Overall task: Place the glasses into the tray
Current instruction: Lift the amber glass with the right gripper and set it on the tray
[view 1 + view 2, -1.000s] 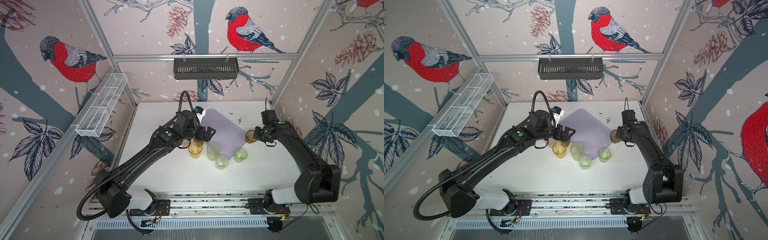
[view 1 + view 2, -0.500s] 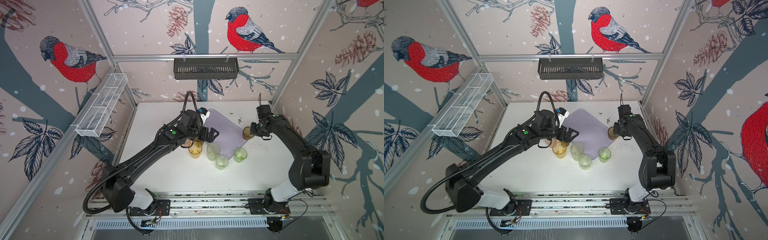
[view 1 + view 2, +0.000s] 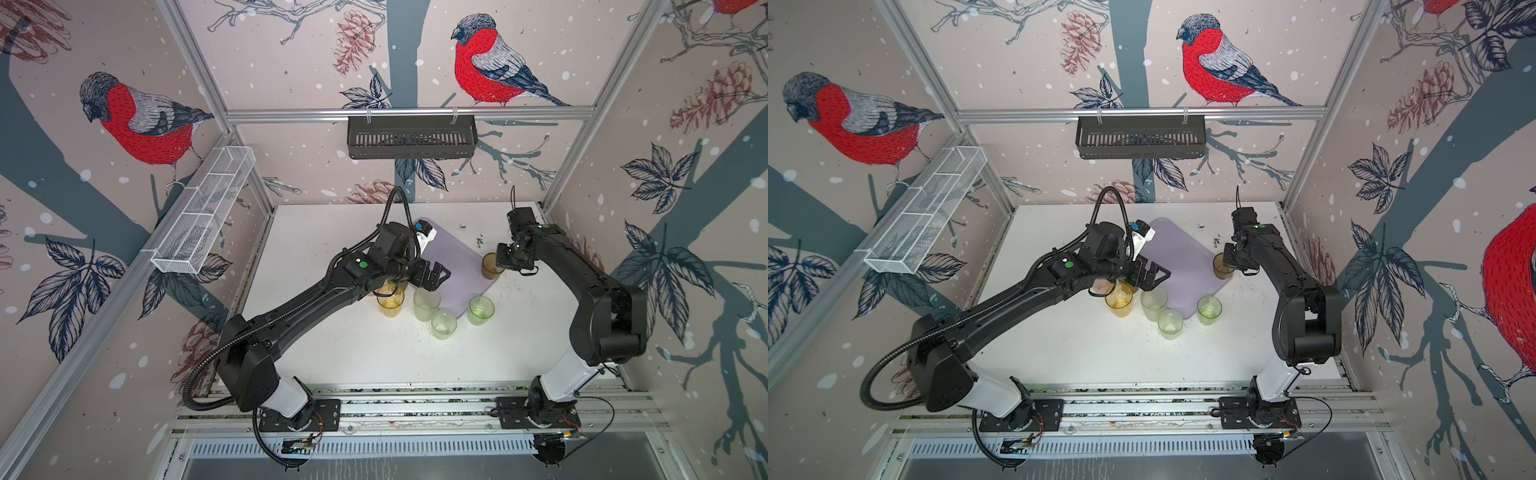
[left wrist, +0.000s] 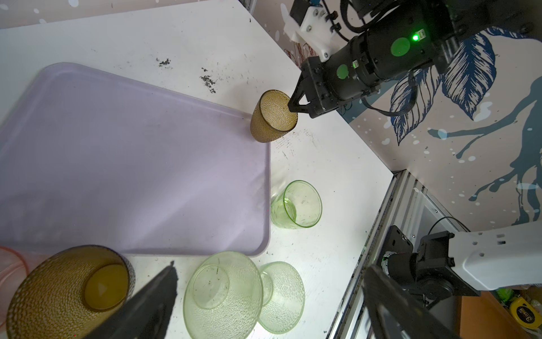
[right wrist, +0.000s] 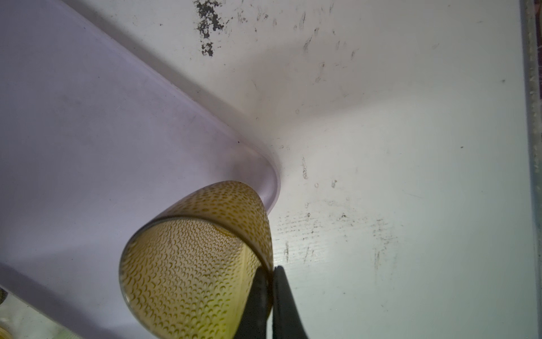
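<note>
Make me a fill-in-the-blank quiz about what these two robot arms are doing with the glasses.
1. The right gripper pinches a brown glass by its ___, at a corner of the tray.
2. The left gripper holds nothing: its jaws stand ___.
3. The green glass stands ___ on the table, beside the tray.

Missing words: rim; open; upright.
</note>
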### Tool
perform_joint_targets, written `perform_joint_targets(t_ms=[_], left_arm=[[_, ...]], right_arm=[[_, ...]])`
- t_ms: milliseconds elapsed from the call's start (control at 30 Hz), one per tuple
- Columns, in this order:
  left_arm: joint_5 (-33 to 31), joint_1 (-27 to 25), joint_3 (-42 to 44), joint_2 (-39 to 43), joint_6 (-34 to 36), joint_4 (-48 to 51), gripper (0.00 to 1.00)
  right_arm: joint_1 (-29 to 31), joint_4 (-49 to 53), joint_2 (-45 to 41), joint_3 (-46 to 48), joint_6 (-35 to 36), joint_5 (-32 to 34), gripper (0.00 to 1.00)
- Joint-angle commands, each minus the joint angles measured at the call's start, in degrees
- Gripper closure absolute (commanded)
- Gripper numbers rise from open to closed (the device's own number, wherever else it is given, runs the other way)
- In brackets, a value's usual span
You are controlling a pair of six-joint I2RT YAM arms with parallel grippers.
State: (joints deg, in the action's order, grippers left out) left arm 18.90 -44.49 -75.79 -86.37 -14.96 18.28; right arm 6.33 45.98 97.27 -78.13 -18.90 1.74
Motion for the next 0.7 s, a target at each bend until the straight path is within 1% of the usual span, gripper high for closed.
perform_joint_targets(t_ms=[0, 267, 667], left_arm=[[2.4, -0.1, 0.8, -0.4, 3.0, -5.7, 0.02], [3.5, -0.4, 0.6, -2.8, 5.1, -6.9, 0.02], [3.4, -0.4, -0.3, -3.2, 8.8, -3.5, 0.02]], right_arm=[[0.5, -1.0, 1.1, -0.7, 0.2, -0.9, 0.99], [1.6, -1.1, 3.7, -2.0, -0.3, -0.6, 0.99], [2.6, -1.3, 5.9, -3.2, -1.9, 0.8, 0.99]])
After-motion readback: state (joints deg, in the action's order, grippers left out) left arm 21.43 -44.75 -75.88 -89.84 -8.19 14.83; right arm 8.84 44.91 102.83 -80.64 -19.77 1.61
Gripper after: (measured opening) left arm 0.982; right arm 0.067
